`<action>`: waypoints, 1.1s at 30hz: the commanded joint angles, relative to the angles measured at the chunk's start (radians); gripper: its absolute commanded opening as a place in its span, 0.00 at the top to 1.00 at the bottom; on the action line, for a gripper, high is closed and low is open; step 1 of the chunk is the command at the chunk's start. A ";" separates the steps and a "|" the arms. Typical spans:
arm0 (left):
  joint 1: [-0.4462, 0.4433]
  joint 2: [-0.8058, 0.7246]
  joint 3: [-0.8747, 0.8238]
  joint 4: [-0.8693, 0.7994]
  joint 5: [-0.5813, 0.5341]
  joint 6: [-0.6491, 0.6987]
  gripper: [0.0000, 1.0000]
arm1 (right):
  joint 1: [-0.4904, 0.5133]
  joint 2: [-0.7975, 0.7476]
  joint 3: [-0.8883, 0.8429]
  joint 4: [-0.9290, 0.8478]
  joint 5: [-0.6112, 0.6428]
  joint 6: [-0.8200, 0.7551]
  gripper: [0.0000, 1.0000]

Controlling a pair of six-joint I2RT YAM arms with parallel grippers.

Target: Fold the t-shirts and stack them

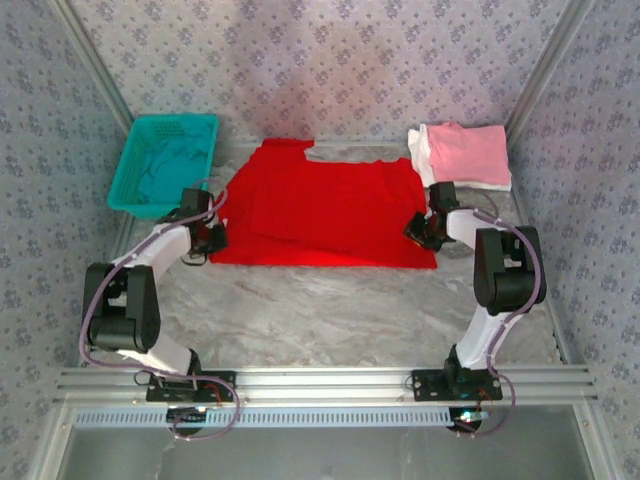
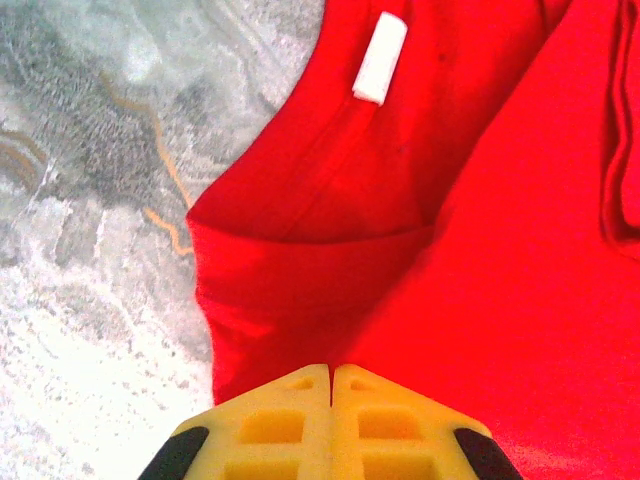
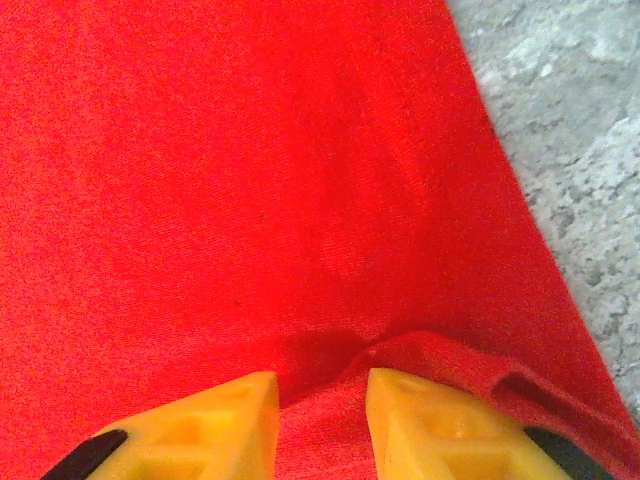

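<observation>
- Teal mesh basket (image 1: pixel 140 150): beyond and left of the left gripper (image 1: pixel 207 240), with a teal garment (image 1: pixel 168 168) heaped inside, not yet folded.
- Left gripper: fingers pressed together at the red t-shirt (image 1: pixel 320 215)'s near-left edge, apparently pinching it. The white collar label (image 2: pixel 380 57) lies ahead of the tips.
- Red t-shirt: spread between both grippers, one panel already doubled over. It has a gripper at each end, likely to carry the next fold evenly.
- Right gripper (image 1: pixel 425 228): fingers narrowly apart, around a puckered ridge of red cloth. The shirt's edge lies just right of the tips.
- Pink t-shirt (image 1: pixel 468 148): folded on top of the white t-shirt (image 1: pixel 422 160), beyond the right gripper. Together they start the stack.
</observation>
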 commanded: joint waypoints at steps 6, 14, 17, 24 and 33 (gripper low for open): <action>0.010 -0.021 -0.043 -0.098 -0.022 -0.025 1.00 | -0.028 0.018 -0.033 -0.015 0.027 0.016 0.67; 0.018 -0.035 -0.062 -0.137 -0.073 -0.034 0.83 | -0.036 0.002 -0.037 -0.014 0.016 0.013 0.67; 0.018 -0.058 -0.062 -0.122 -0.079 -0.036 0.68 | -0.028 -0.031 -0.025 -0.028 0.005 0.012 0.66; -0.016 -0.126 0.010 -0.118 -0.093 -0.051 0.62 | 0.005 -0.139 0.002 -0.091 0.028 -0.006 0.63; -0.169 -0.007 0.049 0.034 -0.035 -0.100 0.62 | 0.051 -0.131 0.009 -0.096 0.046 0.020 0.63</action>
